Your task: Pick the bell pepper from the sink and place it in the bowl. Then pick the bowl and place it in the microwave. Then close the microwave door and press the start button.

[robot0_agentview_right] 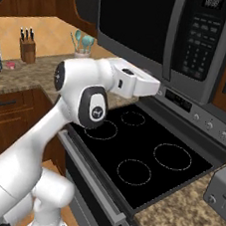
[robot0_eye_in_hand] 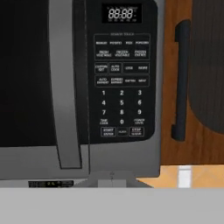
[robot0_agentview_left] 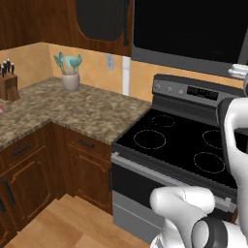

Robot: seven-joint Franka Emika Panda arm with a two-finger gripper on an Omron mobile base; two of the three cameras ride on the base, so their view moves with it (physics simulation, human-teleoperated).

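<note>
The black microwave (robot0_agentview_right: pixel 161 25) hangs over the range, and the microwave door (robot0_eye_in_hand: pixel 30 74) with its dark glass stands closed against the body, its grey handle (robot0_eye_in_hand: pixel 65 87) upright. To the right of the handle is the keypad strip (robot0_eye_in_hand: pixel 121 83), with the start button (robot0_eye_in_hand: pixel 108 131) in its bottom row. My gripper (robot0_eye_in_hand: pixel 111 178) is shut, holds nothing, and sits just below the keypad, a little in front of the microwave. My white hand (robot0_agentview_right: pixel 138 83) reaches towards the microwave's lower edge. The bell pepper, the bowl and the sink are out of view.
A black glass cooktop (robot0_agentview_right: pixel 140 148) lies under the arm, with its control panel (robot0_agentview_left: pixel 198 92) at the back. A toaster (robot0_agentview_right: pixel 223 191) stands on the right counter. A utensil holder (robot0_agentview_left: pixel 70 80) and knife block (robot0_agentview_left: pixel 8 85) sit on the left counter. A dark cabinet handle (robot0_eye_in_hand: pixel 181 81) hangs right of the microwave.
</note>
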